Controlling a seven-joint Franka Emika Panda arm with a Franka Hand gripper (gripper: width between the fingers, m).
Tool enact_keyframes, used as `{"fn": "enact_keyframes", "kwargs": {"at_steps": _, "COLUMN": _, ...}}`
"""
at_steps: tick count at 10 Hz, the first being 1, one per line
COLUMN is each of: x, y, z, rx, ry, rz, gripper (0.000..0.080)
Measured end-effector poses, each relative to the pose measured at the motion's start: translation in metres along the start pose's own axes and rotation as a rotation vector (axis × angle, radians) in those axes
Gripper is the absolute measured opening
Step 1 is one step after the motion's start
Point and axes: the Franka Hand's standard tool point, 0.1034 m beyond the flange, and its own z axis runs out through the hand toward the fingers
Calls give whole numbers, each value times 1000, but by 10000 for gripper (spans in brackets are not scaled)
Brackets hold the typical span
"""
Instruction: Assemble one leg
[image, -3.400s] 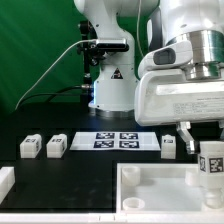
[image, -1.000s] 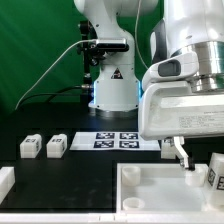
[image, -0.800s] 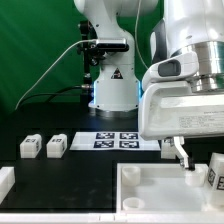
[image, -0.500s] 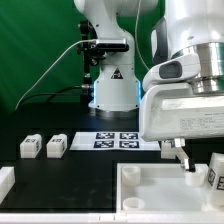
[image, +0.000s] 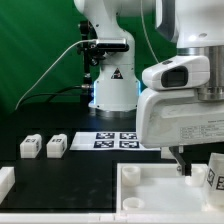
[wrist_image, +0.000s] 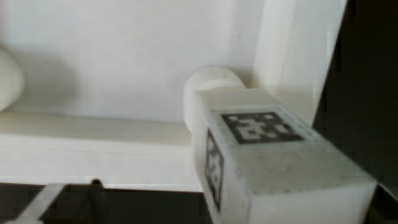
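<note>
Grip first: the gripper (image: 195, 166) is open. In the exterior view only one dark finger (image: 179, 160) shows under the big white hand. It hangs over the tray (image: 150, 196), just beside the leg (image: 213, 172), and the other finger is hidden.

You will find the leg tilted, inside the tray, hard by the table's (image: 85, 172) front corner on the exterior view's right. Its tagged face is turned partly toward the exterior camera. From the wrist view the leg (wrist_image: 258, 155) fills the near field with a tag on its upper face. Its rounded end reaches into the angle where the tray's floor meets its raised wall (wrist_image: 294, 50). Whether it touches that wall is not clear.

The tray lies along the front edge, taking up the right half of it in the exterior view.

Two spare legs (image: 29, 146) (image: 56, 146) sit side by side toward the exterior view's left edge, well apart from the tray. The marker board (image: 119, 140) lies flat mid-table, nearer the back edge. A white part (image: 5, 181) shows at the front left corner, cut off by the frame.
</note>
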Motion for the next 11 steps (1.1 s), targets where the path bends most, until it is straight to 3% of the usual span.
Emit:
{"fn": "enact_keyframes", "kwargs": {"at_steps": 2, "x": 0, "y": 4, "z": 0, "rx": -1, "ry": 1, "rz": 6, "gripper": 640}}
{"fn": "enact_keyframes", "kwargs": {"at_steps": 3, "x": 1, "y": 4, "z": 0, "rx": -1, "ry": 1, "rz": 7, "gripper": 446}}
{"fn": "enact_keyframes", "kwargs": {"at_steps": 4, "x": 1, "y": 4, "z": 0, "rx": -1, "ry": 1, "rz": 7, "gripper": 446}}
{"fn": "enact_keyframes", "kwargs": {"at_steps": 5, "x": 0, "y": 4, "z": 0, "rx": 0, "ry": 0, "rz": 62, "gripper": 291}}
{"fn": "enact_keyframes", "kwargs": {"at_steps": 6, "x": 0, "y": 4, "z": 0, "rx": -1, "ry": 0, "rz": 61, "gripper": 292}}
{"fn": "enact_keyframes", "kwargs": {"at_steps": 10, "x": 1, "y": 7, "z": 4, "rx": 44, "ry": -9, "rz": 803, "gripper": 292}}
{"fn": "enact_keyframes", "kwargs": {"at_steps": 11, "x": 0, "y": 6, "z": 4, "rx": 44, "ry": -15, "rz": 940, "gripper": 292}}
